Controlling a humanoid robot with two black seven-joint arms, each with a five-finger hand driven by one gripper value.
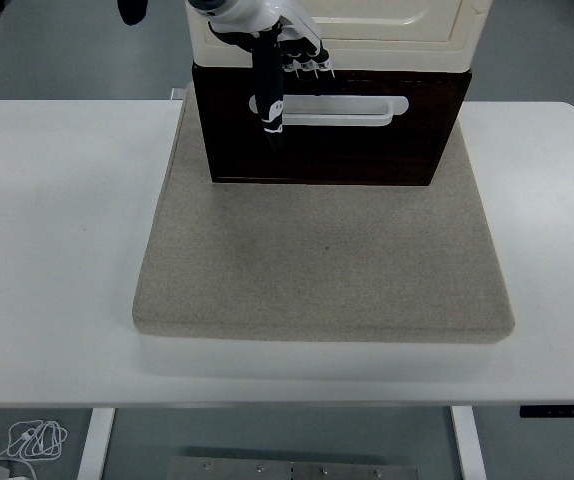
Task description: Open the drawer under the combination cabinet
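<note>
A cream cabinet [397,40] stands on top of a dark brown drawer [367,150] at the back of the table. The drawer front is flush and carries a white bar handle [357,110]. My left hand [285,62], black and white, reaches down in front of the cabinet's left part. One long finger [267,100] points down across the handle's left end. The other fingertips [312,64] hang just below the drawer's top edge. The hand holds nothing; I cannot tell whether the long finger touches the handle.
The drawer stands on a beige cloth mat [327,260] that covers the middle of the white table [57,220]. A white cable [32,438] lies on the floor at the bottom left.
</note>
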